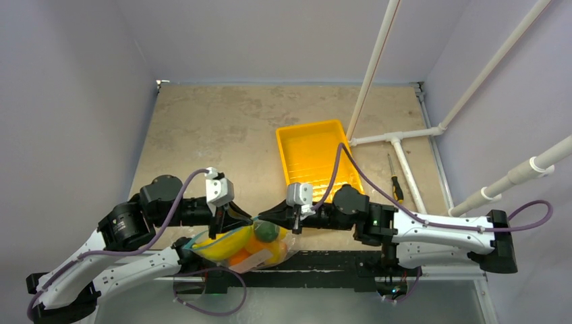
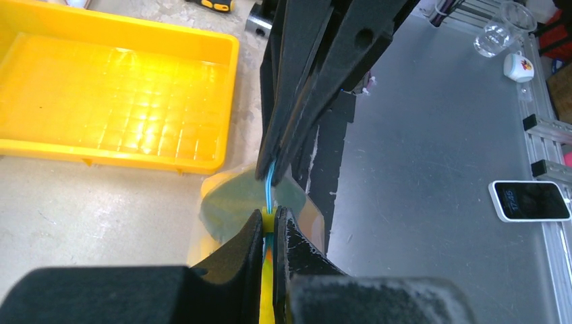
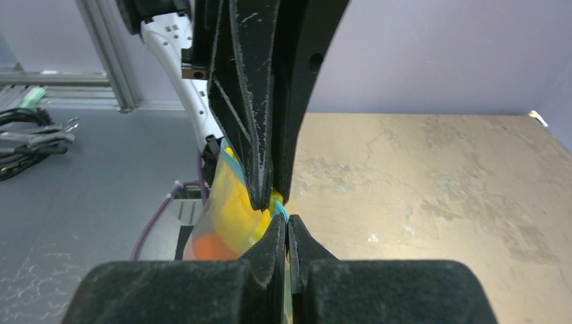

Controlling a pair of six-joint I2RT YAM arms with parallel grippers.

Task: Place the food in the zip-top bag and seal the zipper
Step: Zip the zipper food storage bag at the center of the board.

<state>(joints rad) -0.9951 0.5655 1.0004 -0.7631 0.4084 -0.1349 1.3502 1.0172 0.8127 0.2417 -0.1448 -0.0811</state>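
Both arms bend inward from wide-set elbows and meet above the near edge of the surface. The left hand [image 1: 217, 229] points nearly sideways, fingers pinched tight on the zipper [image 2: 270, 192]. Facing it, just beside, the right hand [image 1: 297, 226] is clamped on the same strip.

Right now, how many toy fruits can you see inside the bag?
4: a yellow one on the left, a green one and a yellow-orange one on the right, and an orange one nearer the arm bases. All are inside the zip-top bag; others may be hidden.
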